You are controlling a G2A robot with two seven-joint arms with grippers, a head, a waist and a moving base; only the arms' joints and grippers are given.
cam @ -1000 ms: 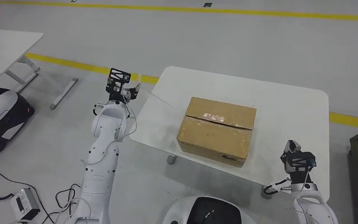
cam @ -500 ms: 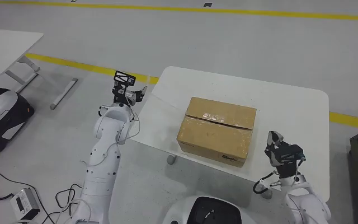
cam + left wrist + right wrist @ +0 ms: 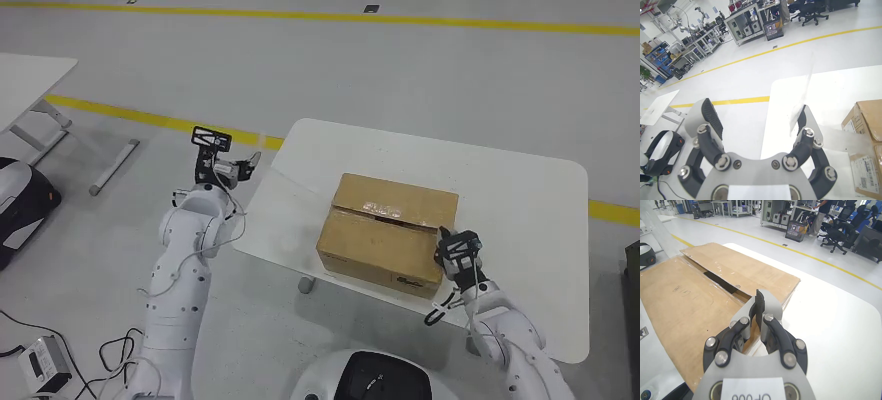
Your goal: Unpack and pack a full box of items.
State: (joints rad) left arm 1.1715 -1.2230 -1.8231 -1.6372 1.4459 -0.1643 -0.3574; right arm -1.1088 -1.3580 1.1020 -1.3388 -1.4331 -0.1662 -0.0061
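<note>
**Box in the middle of the white table**

The table is the biggest thing, white with round corners. The brown cardboard box sits near its middle. The two top flaps lie flat, with a dark gap between them along the middle of the seam. A long strip of clear tape runs from the box out past the table edge to the left gripper, which hangs over the floor beside the table. Its fingers are spread wide apart and squeeze nothing — the tape just sticks to one finger. The right gripper is at the box's near right corner, its fingers pressed together with nothing between them. A white label with a barcode is on the box's side, but its print is too small to read. On one flap are pen scribbles — they cannot be read for sure.
</note>
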